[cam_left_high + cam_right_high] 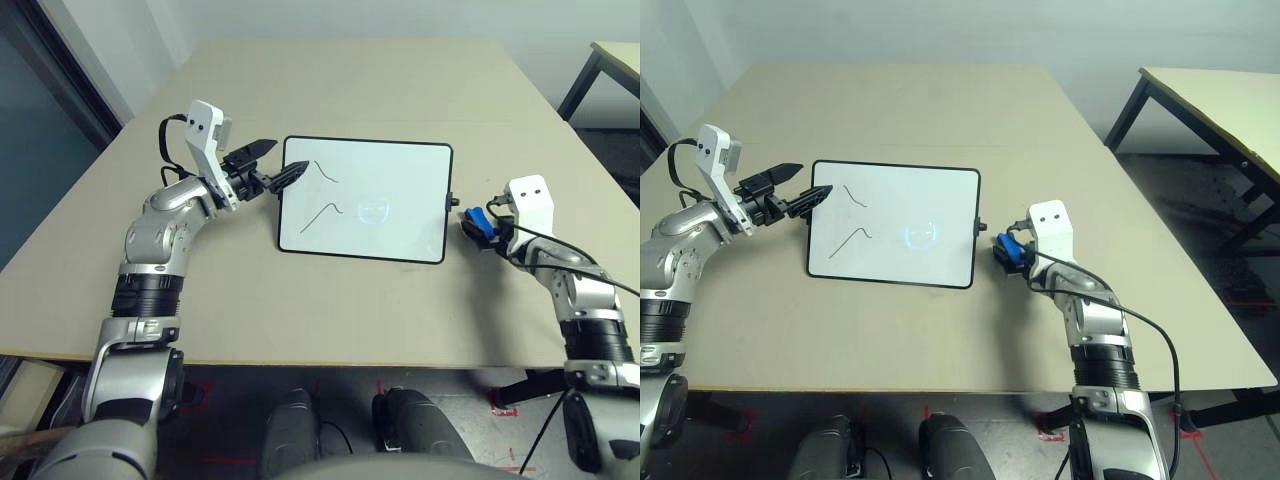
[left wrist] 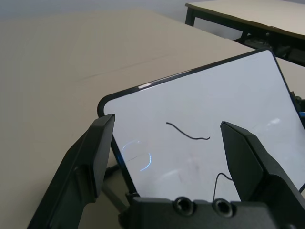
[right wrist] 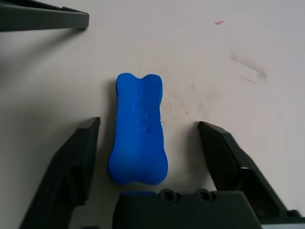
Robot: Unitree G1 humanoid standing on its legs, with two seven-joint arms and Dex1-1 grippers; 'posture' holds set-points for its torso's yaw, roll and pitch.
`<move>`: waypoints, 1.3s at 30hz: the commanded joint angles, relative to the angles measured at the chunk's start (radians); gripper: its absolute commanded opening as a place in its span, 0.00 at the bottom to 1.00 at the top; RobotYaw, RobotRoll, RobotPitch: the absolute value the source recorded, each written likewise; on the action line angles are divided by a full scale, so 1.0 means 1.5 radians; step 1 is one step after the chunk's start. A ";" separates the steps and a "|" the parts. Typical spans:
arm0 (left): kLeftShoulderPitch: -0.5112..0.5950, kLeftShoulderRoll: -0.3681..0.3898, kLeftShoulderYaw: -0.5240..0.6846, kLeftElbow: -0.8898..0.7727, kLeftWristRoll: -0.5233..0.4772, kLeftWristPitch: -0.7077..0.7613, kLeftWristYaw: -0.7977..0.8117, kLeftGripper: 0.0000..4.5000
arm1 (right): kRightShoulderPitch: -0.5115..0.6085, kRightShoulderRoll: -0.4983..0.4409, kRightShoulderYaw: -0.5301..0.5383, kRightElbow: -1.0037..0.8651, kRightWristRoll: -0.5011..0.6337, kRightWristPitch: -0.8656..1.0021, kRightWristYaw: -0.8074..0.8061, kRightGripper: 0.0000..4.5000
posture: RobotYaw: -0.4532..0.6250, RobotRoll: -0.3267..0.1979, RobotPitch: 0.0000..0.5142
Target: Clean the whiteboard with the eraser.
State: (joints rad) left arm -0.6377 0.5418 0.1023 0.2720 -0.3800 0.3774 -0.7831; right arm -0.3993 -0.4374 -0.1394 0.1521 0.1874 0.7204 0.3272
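The whiteboard (image 1: 390, 175) lies flat in the middle of the table, with two thin black strokes (image 1: 322, 170) on its left half. My left gripper (image 1: 283, 158) is open at the board's far left corner, one finger over the board and the other outside its frame. From the left wrist, its fingers (image 2: 90, 157) straddle that corner of the whiteboard (image 2: 238, 95). The blue eraser (image 3: 139, 131) lies on the table just right of the board. My right gripper (image 3: 148, 124) is open around the eraser (image 1: 476, 222), with a gap on each side.
A small black knob (image 1: 981, 226) sticks out of the board's right side, close to the eraser. The tan table (image 1: 350, 80) stretches wide behind the board. A second table (image 1: 1220, 100) stands apart at the back right.
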 commanded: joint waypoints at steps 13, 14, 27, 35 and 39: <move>0.003 0.008 -0.002 0.023 0.024 -0.012 -0.028 1.00 | -0.031 -0.002 -0.053 -0.018 -0.004 0.007 -0.062 0.15 | 0.31 0.62 0.12; 0.003 0.008 -0.003 0.025 0.025 -0.012 -0.030 1.00 | -0.051 -0.007 -0.064 -0.018 -0.003 -0.002 -0.071 0.15 | 0.31 0.62 0.12; -0.016 0.034 -0.032 0.035 0.030 0.041 -0.079 1.00 | -0.270 0.025 0.196 -0.193 0.072 0.167 0.129 0.14 | 0.30 0.62 0.08; -0.018 0.048 -0.007 0.007 0.017 0.083 -0.054 1.00 | -0.283 0.062 0.344 -0.134 0.000 0.123 0.155 0.14 | 0.34 0.62 0.10; -0.001 0.043 -0.002 -0.027 0.008 0.097 -0.038 1.00 | -0.281 0.067 0.401 -0.099 -0.042 0.114 0.164 0.14 | 0.35 0.62 0.11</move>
State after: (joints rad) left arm -0.6567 0.6098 0.0954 0.2573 -0.3619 0.5063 -0.8483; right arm -0.8151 -0.3414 0.4206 -0.0167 0.1509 0.8970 0.5611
